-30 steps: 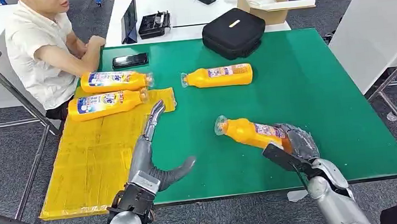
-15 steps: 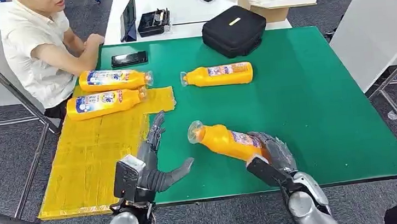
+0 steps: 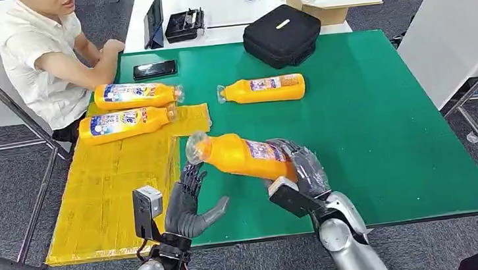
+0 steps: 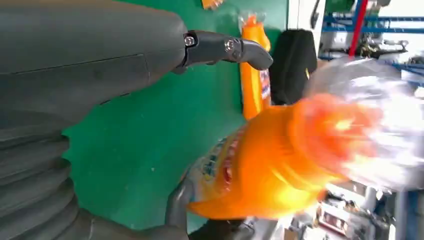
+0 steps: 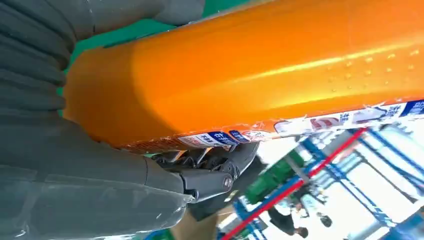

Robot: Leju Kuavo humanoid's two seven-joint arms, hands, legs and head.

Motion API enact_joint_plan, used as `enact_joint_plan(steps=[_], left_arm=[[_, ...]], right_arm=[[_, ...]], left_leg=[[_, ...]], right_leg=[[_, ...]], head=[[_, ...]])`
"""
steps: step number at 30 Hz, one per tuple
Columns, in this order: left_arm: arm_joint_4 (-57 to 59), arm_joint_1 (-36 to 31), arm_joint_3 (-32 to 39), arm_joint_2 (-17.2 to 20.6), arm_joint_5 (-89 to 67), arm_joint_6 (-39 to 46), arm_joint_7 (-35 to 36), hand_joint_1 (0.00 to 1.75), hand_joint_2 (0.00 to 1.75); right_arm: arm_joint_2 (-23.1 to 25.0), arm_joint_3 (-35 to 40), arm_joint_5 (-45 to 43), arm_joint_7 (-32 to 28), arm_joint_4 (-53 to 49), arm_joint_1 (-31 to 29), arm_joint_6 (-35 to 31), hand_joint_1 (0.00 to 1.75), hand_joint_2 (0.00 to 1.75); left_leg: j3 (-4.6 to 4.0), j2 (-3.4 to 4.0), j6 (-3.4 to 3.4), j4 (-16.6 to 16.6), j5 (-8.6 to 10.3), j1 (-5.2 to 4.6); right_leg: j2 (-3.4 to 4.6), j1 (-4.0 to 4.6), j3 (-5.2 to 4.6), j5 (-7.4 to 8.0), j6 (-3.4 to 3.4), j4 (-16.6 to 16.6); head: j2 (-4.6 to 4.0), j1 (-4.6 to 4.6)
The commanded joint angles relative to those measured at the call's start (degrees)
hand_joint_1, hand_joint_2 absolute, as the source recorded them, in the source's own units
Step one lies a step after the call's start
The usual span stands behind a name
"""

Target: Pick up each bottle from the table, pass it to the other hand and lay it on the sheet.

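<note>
The right hand (image 3: 296, 169) is wrapped around the fat end of an orange bottle (image 3: 238, 155) and holds it up in the air, pointing toward 10 o'clock. The left hand (image 3: 187, 203) is at about 8 o'clock from the bottle's cap, palm facing sideways, fingers spread, holding nothing.

In the left wrist view the held bottle's (image 4: 280, 160) clear cap end is a blur at the right of the frame, its label unreadable. The right hand (image 3: 296, 169) hides that bottle's base in the head view. The person (image 3: 44, 58) at upper left is cut off by the frame's top. Labels on the sheet's two bottles (image 3: 129, 109) are too small to read.
</note>
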Motion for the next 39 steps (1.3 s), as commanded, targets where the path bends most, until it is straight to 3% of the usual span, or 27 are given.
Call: enact_joint_plan(steps=[1,8,20,39], left_arm=[[0.66,0.92,1.01,-3.56,-0.25,1.09,-0.32,0.0,1.75],[0.34,0.94,1.01,-3.56,1.26,1.23,-1.09,0.0,1.75],[0.63,-3.67,-2.04,-3.56,5.65,3.11,-4.79,0.0,1.75],[1.23,-6.41,-3.53,-3.56,11.0,2.23,-6.69,0.0,1.75]], right_arm=[[2.87,3.2,0.28,-0.13,-2.18,-2.35,-1.51,1.75,1.75],[3.68,4.28,0.31,-0.45,-2.52,-2.12,-0.87,1.75,1.75],[7.56,8.45,1.45,-0.74,6.01,-3.5,-1.74,1.75,1.75],[8.46,8.45,-0.16,-2.05,11.85,-6.04,-1.15,1.75,1.75]], left_leg=[[0.0,0.1,0.01,0.02,-0.04,0.0],[-0.01,0.09,0.01,0.03,-0.03,0.0],[0.1,0.13,0.01,0.03,-0.07,0.05],[0.16,0.11,0.02,0.03,-0.06,0.05]], right_leg=[[0.05,0.02,-0.01,-0.02,-0.11,0.01],[0.04,0.02,0.0,-0.01,-0.12,-0.01],[0.03,0.09,0.1,-0.03,-0.22,-0.03],[-0.02,0.1,0.18,-0.04,-0.28,-0.05]], head=[[0.0,0.0],[0.0,0.0],[0.0,0.0],[0.0,-0.02]])
